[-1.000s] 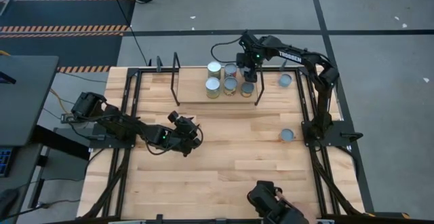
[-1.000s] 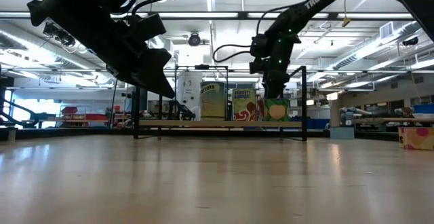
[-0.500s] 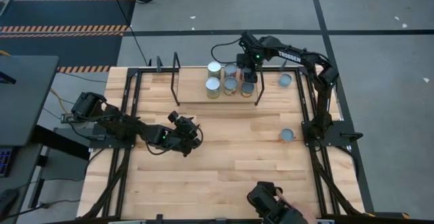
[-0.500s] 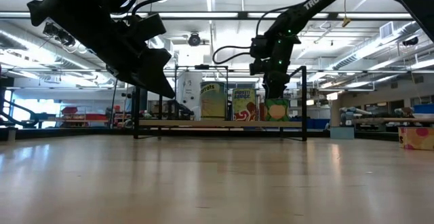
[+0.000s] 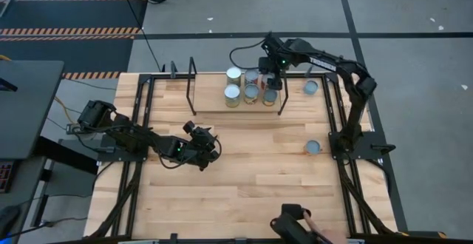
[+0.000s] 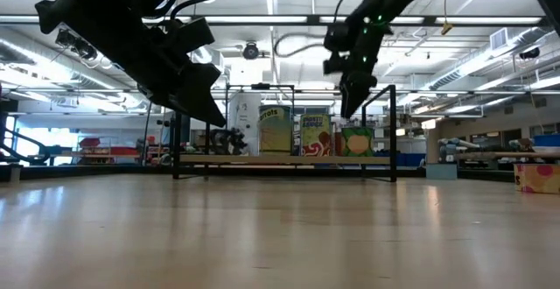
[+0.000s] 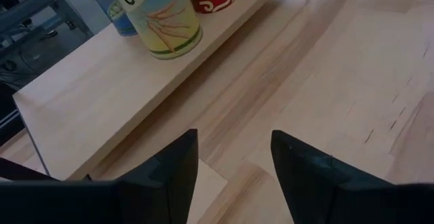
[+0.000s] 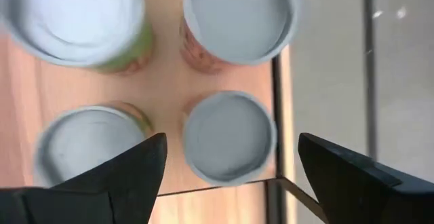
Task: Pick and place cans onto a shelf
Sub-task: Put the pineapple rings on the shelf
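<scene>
Several cans stand upright on the shelf (image 5: 211, 100) at the table's far side, among them a green-labelled can (image 6: 354, 140). They show their pale-blue tops in the right wrist view (image 8: 229, 137). My right gripper (image 5: 267, 78) hangs above the shelf's right end, fingers pointing down, open and empty, clear of the can tops (image 6: 350, 92). Two more cans stand on the tabletop at the right, one far (image 5: 311, 87) and one mid-table (image 5: 313, 147). My left gripper (image 5: 211, 149) waits open and empty over the table's middle-left, facing the shelf (image 7: 102, 81).
The shelf's black upright posts (image 5: 192, 70) and frame rail (image 8: 278, 95) stand close to the cans. A dark object with a person's hand (image 5: 295, 225) is at the table's near edge. Bare tabletop lies between the shelf and the near edge.
My right gripper has gone up from the green-labelled can at the shelf's right end and now hangs clear above it. The can stays upright on the shelf. The dark object at the near edge has drawn back a little.
</scene>
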You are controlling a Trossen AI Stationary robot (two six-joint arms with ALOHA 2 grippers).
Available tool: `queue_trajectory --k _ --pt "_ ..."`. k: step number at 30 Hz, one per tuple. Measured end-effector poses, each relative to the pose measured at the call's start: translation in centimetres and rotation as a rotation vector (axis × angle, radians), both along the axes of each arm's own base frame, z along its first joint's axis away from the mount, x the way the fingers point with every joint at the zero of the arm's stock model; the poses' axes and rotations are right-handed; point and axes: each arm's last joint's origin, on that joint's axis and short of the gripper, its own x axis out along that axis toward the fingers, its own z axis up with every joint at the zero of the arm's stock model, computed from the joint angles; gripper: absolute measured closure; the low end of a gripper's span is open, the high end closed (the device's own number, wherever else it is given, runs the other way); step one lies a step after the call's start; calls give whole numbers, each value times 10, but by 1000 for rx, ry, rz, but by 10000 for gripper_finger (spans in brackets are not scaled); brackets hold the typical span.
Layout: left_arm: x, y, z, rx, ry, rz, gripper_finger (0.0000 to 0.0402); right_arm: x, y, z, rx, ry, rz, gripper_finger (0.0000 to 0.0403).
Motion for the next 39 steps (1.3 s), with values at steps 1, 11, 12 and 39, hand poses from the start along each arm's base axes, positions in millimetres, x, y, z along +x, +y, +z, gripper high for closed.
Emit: queue_trajectory --k 1,11,12,39 --pt "0 0 0 0 0 0 209 -1 4 7 -19 -11 2 62" --pt "2 -2 3 -8 -52 9 210 -35 76 95 -159 -178 -14 63" --pt "3 -3 3 -6 -58 2 210 -39 87 102 -138 -198 -17 63" --pt "13 -30 19 -32 -168 -222 209 -133 275 -61 366 153 -622 139"
